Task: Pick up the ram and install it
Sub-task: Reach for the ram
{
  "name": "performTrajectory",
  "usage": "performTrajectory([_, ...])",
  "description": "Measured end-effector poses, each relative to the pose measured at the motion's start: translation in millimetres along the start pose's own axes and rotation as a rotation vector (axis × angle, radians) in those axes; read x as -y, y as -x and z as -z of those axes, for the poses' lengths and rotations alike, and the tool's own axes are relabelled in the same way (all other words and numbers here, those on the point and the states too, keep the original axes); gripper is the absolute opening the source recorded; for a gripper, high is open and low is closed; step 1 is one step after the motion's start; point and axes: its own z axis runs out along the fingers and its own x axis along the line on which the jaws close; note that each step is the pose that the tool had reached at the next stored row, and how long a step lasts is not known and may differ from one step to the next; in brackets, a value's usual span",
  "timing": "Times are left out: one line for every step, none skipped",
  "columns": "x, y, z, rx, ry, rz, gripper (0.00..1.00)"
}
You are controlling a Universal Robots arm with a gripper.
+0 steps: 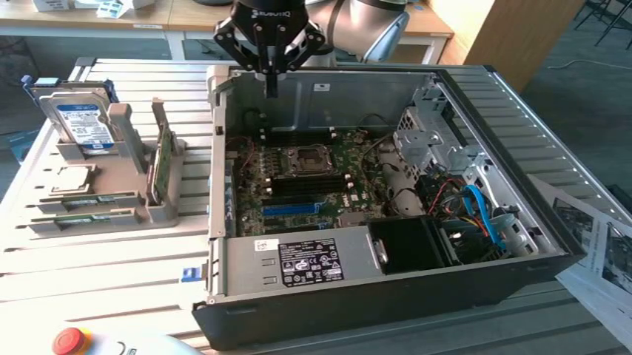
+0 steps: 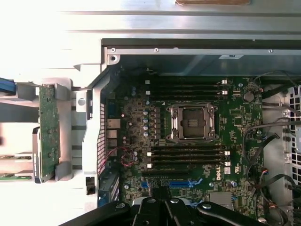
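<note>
Slatted table (image 1: 99, 270), ram (image 1: 159, 159) in holder (image 1: 123, 174), desks (image 1: 197, 12) behind

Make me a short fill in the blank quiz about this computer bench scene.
1. The ram stands in a gray holder on the exterior view's ___ of the computer case.
2. The pincer holds ___.
3. The CPU socket inside the case is ___.
Missing words: left, nothing, empty.
</note>
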Motion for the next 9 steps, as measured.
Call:
performTrajectory([0.0,-0.5,0.0,0.0,0.0,0.0,0.1])
performTrajectory([0.0,-1.1,0.0,0.0,0.0001,0.0,0.1])
performTrajectory([0.0,-1.6,0.0,0.0,0.0,0.0,0.1])
performTrajectory([0.0,-2.3,0.0,0.0,0.0001,0.0,0.1])
performTrajectory([0.0,-2.9,0.1,0.0,0.0001,0.0,0.1])
performTrajectory([0.0,-3.5,0.1,0.0,0.0,0.0,0.1])
performTrajectory([0.0,-4.1,0.1,0.0,0.0001,0.0,0.1])
performTrajectory([0.0,-4.9,0.1,0.0,0.0001,0.0,0.1])
performTrajectory([-0.1,-5.6,0.1,0.0001,0.0001,0.0,0.1])
